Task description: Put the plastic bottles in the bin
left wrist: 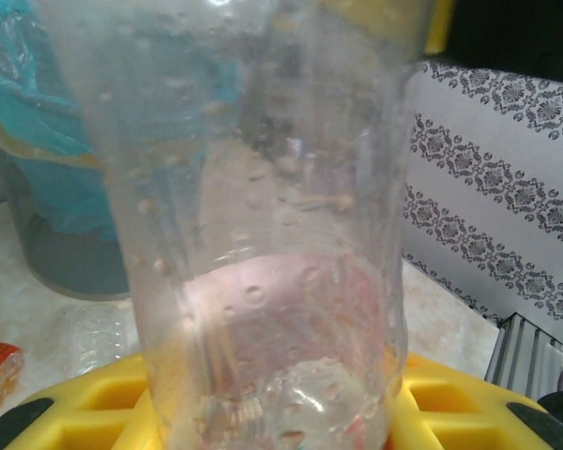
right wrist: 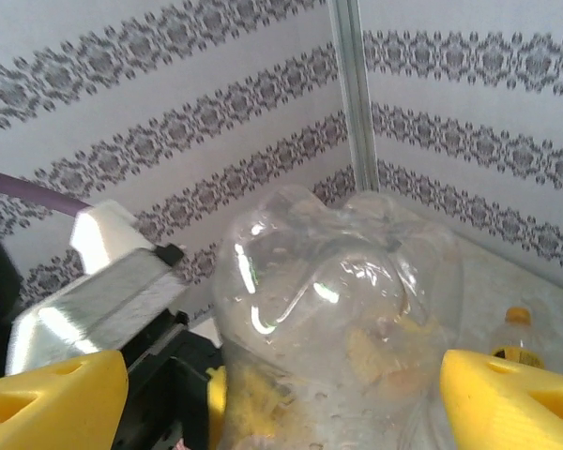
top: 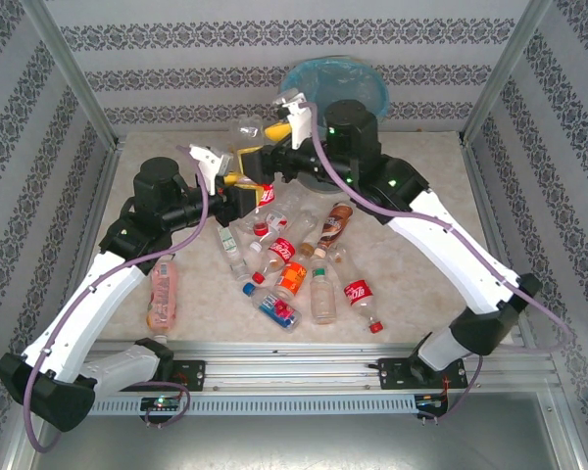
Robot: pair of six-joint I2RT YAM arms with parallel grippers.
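Observation:
A clear plastic bottle (top: pixel 246 134) is held up over the back of the table, with my left gripper (top: pixel 237 170) shut on its lower end. In the left wrist view the bottle (left wrist: pixel 263 234) rises between the yellow jaws of the left gripper (left wrist: pixel 272 427). My right gripper (top: pixel 266 143) is open, one yellow finger on either side of the same bottle's lumpy base (right wrist: pixel 338 309); the left finger (right wrist: pixel 56 403) stands clear of it. The bin (top: pixel 335 86), lined with a light blue bag, stands just behind the right gripper. Several more plastic bottles (top: pixel 294 264) lie mid-table.
A pink-tinted bottle (top: pixel 162 291) lies apart under the left arm. In the left wrist view the bin (left wrist: pixel 47 187) shows to the left of the held bottle. A yellow-capped bottle (right wrist: pixel 516 342) stands near the patterned wall. Metal posts (top: pixel 73 73) and patterned walls enclose the table.

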